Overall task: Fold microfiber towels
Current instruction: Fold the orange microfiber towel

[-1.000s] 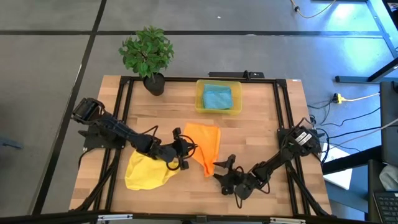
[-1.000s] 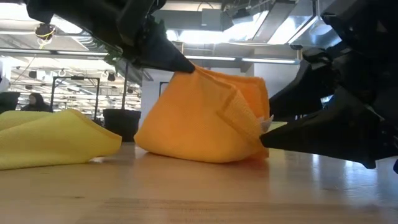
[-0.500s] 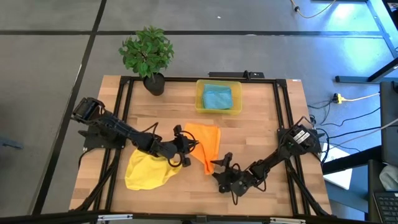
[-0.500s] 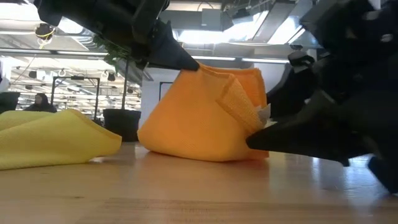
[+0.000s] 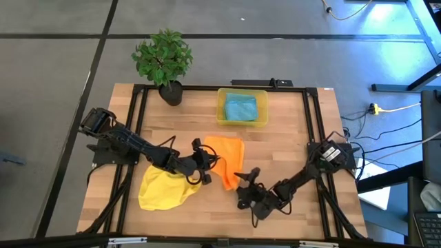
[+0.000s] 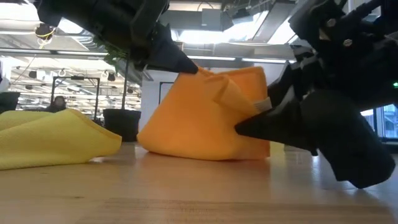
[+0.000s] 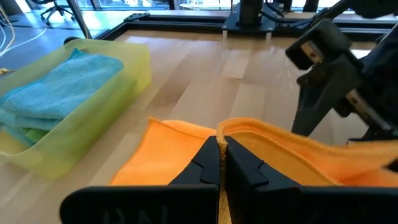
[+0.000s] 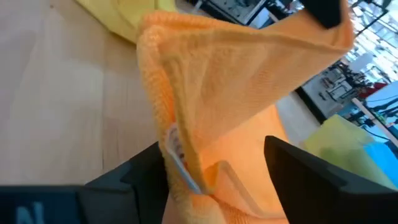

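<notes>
While you watch from above, note:
Left gripper (image 5: 202,167): clenched on orange towel (image 5: 230,157) edge, centre.
Right gripper (image 8: 217,165): wrist view alone shows fingers spread around its corner.

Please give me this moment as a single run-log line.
left gripper: jaws shut on orange towel edge, lifted | right gripper: jaws open around its corner | yellow towel: unfolded

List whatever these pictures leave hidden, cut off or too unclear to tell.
- Whether the right gripper already touches the orange towel: the high view is too small, and in the low view the arm hides it.
- What lies under the teal-blue towel in the yellow bin: covered; only a green edge shows in the left wrist view.
- Yellow towel: cut off by the low view's edge.
- Left gripper, shut on the orange towel's edge.
</notes>
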`<state>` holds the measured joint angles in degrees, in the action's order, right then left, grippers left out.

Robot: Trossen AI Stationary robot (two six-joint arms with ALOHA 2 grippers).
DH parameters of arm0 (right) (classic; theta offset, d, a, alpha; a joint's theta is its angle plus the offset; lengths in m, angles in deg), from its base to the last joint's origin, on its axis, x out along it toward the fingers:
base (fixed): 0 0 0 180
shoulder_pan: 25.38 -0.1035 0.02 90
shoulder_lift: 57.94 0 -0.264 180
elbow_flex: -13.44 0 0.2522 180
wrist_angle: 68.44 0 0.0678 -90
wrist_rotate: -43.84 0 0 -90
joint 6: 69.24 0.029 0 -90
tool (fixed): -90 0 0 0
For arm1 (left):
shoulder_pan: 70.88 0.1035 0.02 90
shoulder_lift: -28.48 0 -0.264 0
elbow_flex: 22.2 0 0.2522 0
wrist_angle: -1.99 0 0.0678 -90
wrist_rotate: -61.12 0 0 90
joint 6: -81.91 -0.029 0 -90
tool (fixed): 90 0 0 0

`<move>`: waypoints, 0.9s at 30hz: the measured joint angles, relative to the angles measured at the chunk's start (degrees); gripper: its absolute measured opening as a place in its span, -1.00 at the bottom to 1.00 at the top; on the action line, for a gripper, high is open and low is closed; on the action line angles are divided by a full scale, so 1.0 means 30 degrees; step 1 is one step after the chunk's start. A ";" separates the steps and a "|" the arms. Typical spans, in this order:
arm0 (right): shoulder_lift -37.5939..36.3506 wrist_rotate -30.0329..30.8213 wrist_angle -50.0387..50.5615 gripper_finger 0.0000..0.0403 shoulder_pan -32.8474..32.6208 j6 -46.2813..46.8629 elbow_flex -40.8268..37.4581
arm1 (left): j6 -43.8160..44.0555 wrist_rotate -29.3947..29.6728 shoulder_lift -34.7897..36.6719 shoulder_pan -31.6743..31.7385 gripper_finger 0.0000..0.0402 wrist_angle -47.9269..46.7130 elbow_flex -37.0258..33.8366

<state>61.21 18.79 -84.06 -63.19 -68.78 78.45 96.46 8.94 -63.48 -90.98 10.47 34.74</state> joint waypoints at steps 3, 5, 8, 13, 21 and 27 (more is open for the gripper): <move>0.0000 0.0255 -0.0060 0.14 -0.0369 0.0495 0.0000 | 0.0134 0.0166 0.0000 0.0000 -1.00 -0.0434 0.0000; 0.0000 0.0679 -0.0144 0.09 -0.0676 0.0644 0.0015 | 0.0267 0.0217 0.0000 0.0000 -1.00 -0.0687 0.0000; -0.0007 0.1322 -0.0216 0.03 -0.1115 0.0703 0.0022 | 0.0541 0.0421 0.0000 0.0000 -1.00 -0.1068 0.0000; -0.0036 0.2104 -0.0335 0.00 -0.1598 0.1251 0.0044 | 0.0647 0.0576 -0.0007 0.0000 -1.00 -0.1390 0.0000; -0.0073 0.1532 -0.0450 0.00 -0.1286 0.2293 0.0061 | 0.0660 0.0576 -0.0007 0.0000 -1.00 -0.1405 0.0000; -0.0080 -0.0655 -0.1677 0.00 -0.0575 0.1999 0.0073 | 0.0631 0.0576 -0.0007 0.0000 -1.00 -0.1405 0.0000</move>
<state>60.97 16.82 -89.09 -64.91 -62.79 78.67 98.35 10.67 -63.50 -90.98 6.25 34.74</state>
